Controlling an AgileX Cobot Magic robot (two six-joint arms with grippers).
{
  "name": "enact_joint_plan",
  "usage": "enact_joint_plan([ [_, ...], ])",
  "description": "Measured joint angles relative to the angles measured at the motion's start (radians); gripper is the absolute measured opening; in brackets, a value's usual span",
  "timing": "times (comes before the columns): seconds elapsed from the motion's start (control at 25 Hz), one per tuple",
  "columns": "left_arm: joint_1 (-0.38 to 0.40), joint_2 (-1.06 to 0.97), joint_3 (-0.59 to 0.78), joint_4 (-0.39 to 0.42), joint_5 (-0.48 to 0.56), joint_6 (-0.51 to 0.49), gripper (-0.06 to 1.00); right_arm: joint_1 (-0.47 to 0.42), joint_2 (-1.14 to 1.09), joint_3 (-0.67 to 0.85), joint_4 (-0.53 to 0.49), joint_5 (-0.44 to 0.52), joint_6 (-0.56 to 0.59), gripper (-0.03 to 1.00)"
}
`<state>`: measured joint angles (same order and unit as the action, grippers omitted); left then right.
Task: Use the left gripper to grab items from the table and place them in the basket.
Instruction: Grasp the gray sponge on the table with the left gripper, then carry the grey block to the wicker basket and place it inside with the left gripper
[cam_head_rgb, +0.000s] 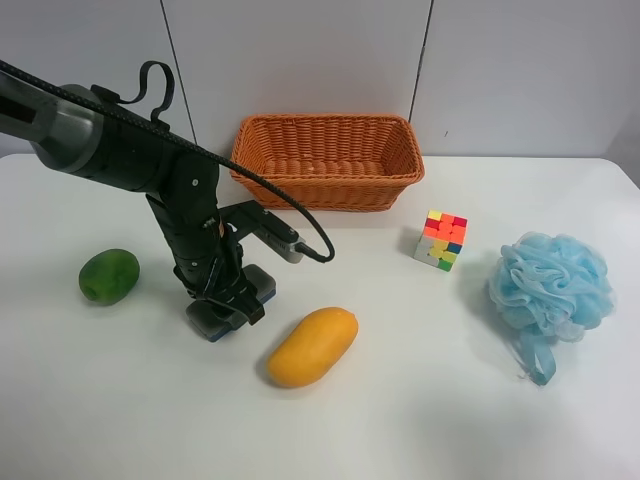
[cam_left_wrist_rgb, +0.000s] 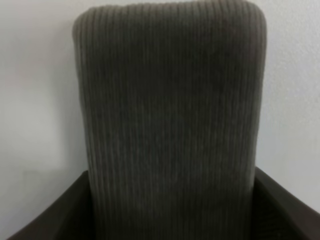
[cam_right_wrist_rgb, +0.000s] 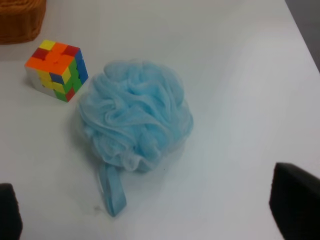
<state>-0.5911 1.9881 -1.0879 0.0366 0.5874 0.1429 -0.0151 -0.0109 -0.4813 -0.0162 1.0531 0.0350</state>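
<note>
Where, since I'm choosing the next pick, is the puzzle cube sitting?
In the exterior high view the puzzle cube sits on the table right of centre, between the basket and the blue bath puff, touching neither.

Wall: pale grey flat panels, a band across the top of the exterior high frame.
Seams: two thin dark lines dividing the panels, one upper left, one upper right of centre.
Table: white, smooth, filling the lower frame; rounded corner at far right.
Light: even, soft; shadows faint.
</note>
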Motion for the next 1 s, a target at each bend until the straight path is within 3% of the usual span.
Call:
enact_joint_plan([
  [0.28,0.000,-0.014,0.000,0.009,0.014,0.000,0.55,0.000,0.000,0.000,0.000,0.000,0.000,0.99],
  [0.44,0.000,-0.061,-0.036,0.032,0.103,0.000,0.55,0.000,0.000,0.000,0.000,0.000,0.000,0.99],
  [0.76,0.000,-0.083,-0.341,0.074,0.414,-0.042,0.55,0.000,0.000,0.000,0.000,0.000,0.000,0.99],
  [1.0,0.000,-0.084,-0.570,0.075,0.477,-0.060,0.55,0.000,0.000,0.000,0.000,0.000,0.000,0.99],
])
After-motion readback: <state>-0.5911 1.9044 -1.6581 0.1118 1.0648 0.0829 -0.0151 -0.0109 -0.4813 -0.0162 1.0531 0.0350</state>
